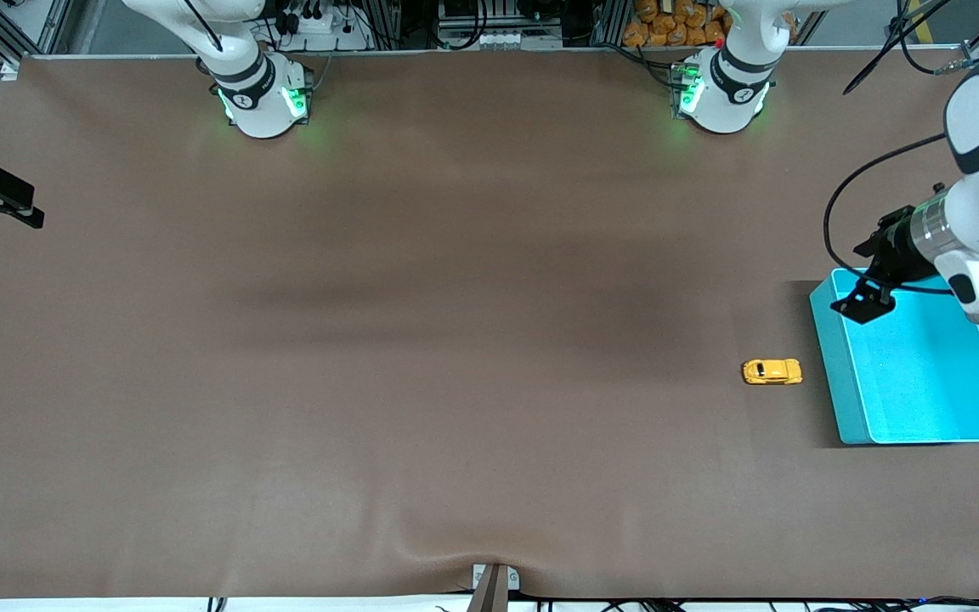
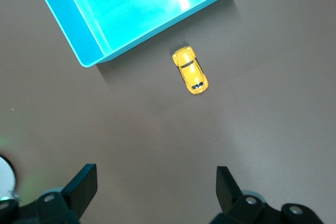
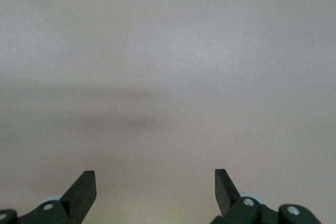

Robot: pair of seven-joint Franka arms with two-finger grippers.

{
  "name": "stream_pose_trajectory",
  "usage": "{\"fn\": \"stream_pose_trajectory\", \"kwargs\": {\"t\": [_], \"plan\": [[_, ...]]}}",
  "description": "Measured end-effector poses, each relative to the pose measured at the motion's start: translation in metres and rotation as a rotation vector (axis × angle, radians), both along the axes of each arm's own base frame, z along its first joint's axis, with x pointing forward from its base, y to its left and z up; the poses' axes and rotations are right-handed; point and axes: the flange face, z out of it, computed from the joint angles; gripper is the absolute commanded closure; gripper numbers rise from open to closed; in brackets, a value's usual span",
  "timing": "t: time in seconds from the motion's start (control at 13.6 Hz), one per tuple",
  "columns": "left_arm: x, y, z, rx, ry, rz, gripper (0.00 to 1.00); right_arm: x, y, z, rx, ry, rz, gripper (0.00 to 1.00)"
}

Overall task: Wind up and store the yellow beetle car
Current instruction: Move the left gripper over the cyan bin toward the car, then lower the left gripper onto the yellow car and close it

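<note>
The yellow beetle car [image 1: 772, 371] stands on its wheels on the brown table, close beside the turquoise bin [image 1: 834, 367], on the side toward the right arm's end. The bin is empty. My left gripper [image 1: 862, 303] hangs open and empty over the bin's corner farthest from the front camera. In the left wrist view the car [image 2: 190, 70] and the bin [image 2: 136, 9] lie ahead of the open left gripper [image 2: 155, 170]. My right gripper [image 1: 26, 212] waits at the right arm's end of the table. It is open and empty, with only bare table in the right wrist view [image 3: 155, 172].
The brown table cover [image 1: 455, 340] has a slight wrinkle at the edge nearest the front camera. The two arm bases [image 1: 262, 98] [image 1: 723, 93] stand along the edge farthest from the front camera.
</note>
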Motion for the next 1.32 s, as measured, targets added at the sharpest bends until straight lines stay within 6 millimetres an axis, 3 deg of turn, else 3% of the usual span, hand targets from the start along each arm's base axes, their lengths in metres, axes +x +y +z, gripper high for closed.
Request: {"fn": "stream_pose_trajectory", "kwargs": {"t": [0.51, 0.81, 1.32], "plan": [[0.03, 0.0, -0.053, 0.007, -0.034, 0.303, 0.0, -0.02, 0.015, -0.009, -0.008, -0.059, -0.052, 0.0], [0.041, 0.003, -0.086, 0.012, -0.024, 0.408, 0.0, -0.02, 0.022, -0.007, -0.007, -0.069, -0.045, 0.0], [0.031, 0.033, -0.16, 0.011, -0.047, 0.457, 0.0, -0.019, 0.022, -0.005, -0.007, -0.083, -0.045, 0.0]]}}
